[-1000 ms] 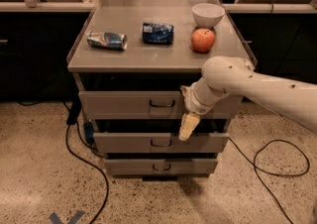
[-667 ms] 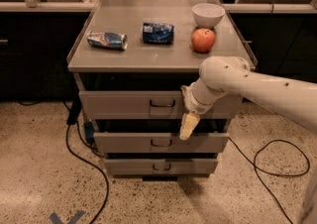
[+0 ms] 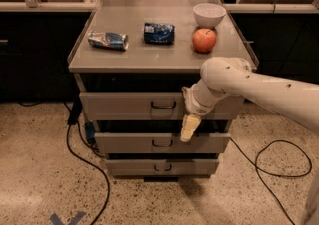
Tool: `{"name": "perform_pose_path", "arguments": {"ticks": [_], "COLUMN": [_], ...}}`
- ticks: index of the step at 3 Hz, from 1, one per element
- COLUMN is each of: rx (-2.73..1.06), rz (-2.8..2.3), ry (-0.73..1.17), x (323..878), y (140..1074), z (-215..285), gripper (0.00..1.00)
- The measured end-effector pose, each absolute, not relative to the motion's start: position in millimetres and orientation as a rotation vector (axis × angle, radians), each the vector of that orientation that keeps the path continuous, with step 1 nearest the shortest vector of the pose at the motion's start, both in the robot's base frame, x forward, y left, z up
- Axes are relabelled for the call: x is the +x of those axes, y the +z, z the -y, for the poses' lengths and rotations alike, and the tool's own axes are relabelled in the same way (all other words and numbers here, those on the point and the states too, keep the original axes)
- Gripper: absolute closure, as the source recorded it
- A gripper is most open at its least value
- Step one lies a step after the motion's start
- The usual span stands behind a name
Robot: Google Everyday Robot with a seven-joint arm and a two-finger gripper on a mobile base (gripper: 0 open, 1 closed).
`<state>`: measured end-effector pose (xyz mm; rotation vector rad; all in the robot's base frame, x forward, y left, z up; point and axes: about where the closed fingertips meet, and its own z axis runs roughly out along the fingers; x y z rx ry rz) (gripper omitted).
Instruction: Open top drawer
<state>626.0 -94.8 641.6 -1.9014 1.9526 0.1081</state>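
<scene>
Camera view: little change is recorded over the last second. The hand is found where it was, low in front of the cabinet at centre frame, hung downward just right of the small dark loop handle and overlapping the gap between the top drawer and the middle drawer. Only the bend of the white arm is seen to have crept slightly toward the left of the frame.

Whether the hand is open or closed cannot be told. No hold on the handle is seen; the two are near but apart.

The top drawer lies directly under the surface, at the centre of the frame. Its front is not seen to have moved, and its tray is not exposed.

It is judged that the pull has not begun and that the approach is finished: the hand is already set at the drawer front, right of the handle.

The can, apple and bowl are unmoved on top.
</scene>
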Motion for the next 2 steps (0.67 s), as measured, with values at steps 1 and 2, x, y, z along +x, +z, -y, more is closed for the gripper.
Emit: {"name": "perform_pose_path", "arguments": {"ticks": [1, 2], "rx": [-1.905, -1.875], "rz": [-1.970, -2.021], "ry": [0.143, 0.236], "x": [617.3, 556.8], "y": [643.1, 670.7], "z": [93.1, 83.1], "gripper": [0.00, 0.00]}}
